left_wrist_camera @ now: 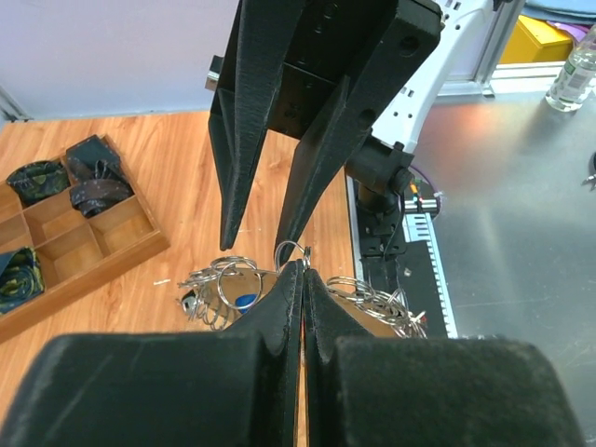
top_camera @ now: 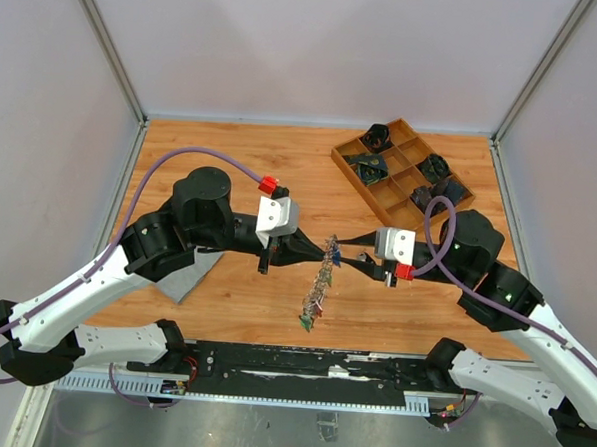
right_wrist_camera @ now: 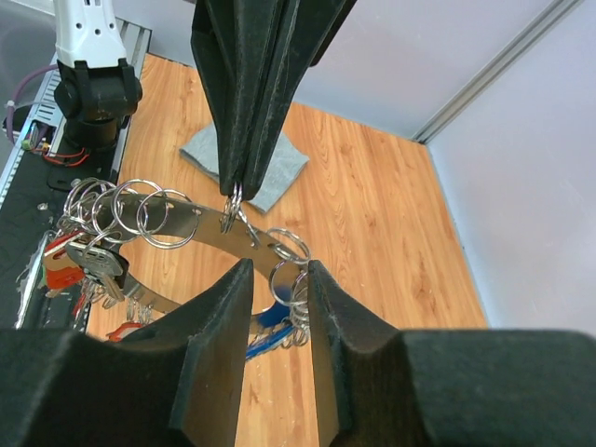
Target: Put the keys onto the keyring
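The keyring (top_camera: 321,280) is a flat silver band hung with small split rings and keys, and it dangles between the two arms. My left gripper (top_camera: 315,250) is shut on one small ring (left_wrist_camera: 292,250) at the top of the band (right_wrist_camera: 182,223). My right gripper (right_wrist_camera: 279,272) is open and faces it, its fingertips on either side of a cluster of small rings (right_wrist_camera: 291,270); the rings lie against the right finger. A blue-tagged key (right_wrist_camera: 272,318) hangs below that cluster. Red-tagged keys (right_wrist_camera: 63,263) hang at the band's lower end.
A wooden compartment tray (top_camera: 375,192) with dark items stands at the back right. A grey cloth (top_camera: 191,273) lies under the left arm. A black rail (top_camera: 311,364) runs along the near edge between the arm bases.
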Robot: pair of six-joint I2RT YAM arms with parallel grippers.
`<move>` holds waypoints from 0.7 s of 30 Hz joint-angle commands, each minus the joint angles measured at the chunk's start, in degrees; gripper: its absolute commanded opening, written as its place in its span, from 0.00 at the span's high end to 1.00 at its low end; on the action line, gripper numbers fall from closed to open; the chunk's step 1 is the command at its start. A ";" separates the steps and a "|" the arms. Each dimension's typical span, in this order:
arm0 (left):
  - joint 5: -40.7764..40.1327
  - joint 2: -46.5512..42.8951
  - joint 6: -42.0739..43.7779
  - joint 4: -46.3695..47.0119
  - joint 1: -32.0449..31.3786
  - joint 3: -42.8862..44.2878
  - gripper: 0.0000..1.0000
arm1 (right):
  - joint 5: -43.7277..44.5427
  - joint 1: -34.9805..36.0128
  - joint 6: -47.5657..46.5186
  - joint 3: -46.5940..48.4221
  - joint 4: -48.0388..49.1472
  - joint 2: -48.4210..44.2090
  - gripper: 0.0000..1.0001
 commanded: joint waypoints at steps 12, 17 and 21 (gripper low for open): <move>1.79 -0.02 0.10 3.81 -0.28 2.61 1.00 | -5.48 1.71 0.14 -0.24 6.35 0.66 0.79; 1.66 -0.07 0.21 3.57 -0.27 2.55 1.00 | -6.88 2.20 -0.02 -0.26 6.69 0.84 0.76; 1.38 -0.25 0.36 3.50 -0.26 2.55 0.99 | -8.02 2.51 -0.28 -0.16 6.33 1.01 0.76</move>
